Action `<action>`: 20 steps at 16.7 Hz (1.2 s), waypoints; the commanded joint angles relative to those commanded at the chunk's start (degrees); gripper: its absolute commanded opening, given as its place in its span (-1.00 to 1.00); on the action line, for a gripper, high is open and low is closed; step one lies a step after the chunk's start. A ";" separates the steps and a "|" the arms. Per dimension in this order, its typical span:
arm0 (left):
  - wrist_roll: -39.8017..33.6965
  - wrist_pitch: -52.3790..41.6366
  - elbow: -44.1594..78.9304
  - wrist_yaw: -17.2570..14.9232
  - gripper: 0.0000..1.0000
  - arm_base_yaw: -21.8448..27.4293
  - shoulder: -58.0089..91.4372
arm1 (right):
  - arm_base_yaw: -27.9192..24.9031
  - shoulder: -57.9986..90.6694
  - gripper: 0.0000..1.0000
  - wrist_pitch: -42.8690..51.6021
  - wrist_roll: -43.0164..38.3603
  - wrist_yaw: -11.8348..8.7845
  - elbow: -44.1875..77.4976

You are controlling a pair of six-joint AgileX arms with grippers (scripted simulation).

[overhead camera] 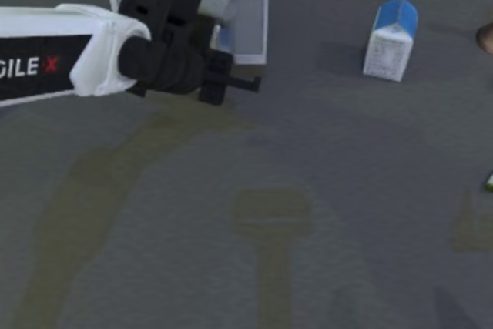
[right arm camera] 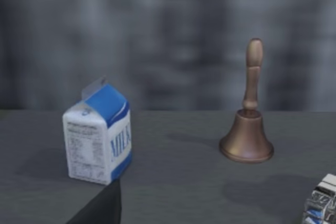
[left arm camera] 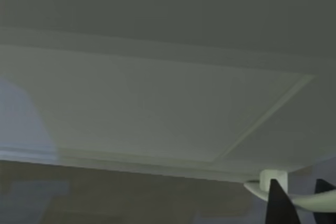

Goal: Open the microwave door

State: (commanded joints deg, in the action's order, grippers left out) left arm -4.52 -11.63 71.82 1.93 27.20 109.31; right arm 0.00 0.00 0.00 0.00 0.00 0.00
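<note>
Grey bench (overhead camera: 308, 229), far edge: left pincer (left arm camera: 296, 203) straddles the microwave door (left arm camera: 157, 114) handle (left arm camera: 315, 200), jaws apart; unclosed, it could slip off.

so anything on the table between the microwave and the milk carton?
Nothing: in the top view the table is bare between the microwave and the milk carton.

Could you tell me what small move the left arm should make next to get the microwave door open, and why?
Probably close the left gripper on the handle and then pull. In the left wrist view its dark fingertips stand either side of the white bar, apart, with the microwave door filling the frame, apparently not yet swung out.
</note>
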 joint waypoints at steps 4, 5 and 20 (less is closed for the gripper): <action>0.00 0.00 0.00 0.00 -1.00 0.00 0.00 | 0.00 0.00 1.00 0.00 0.00 0.00 0.00; 0.00 0.00 0.00 0.00 -1.00 0.00 0.00 | 0.00 0.00 1.00 0.00 0.00 0.00 0.00; 3.09 0.59 -2.12 -2.67 -1.00 -1.11 -1.55 | 0.00 0.00 1.00 0.00 0.00 0.00 0.00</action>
State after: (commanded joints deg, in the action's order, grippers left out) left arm -1.42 -11.04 69.70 -0.74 26.10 107.76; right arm 0.00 0.00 0.00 0.00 0.00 0.00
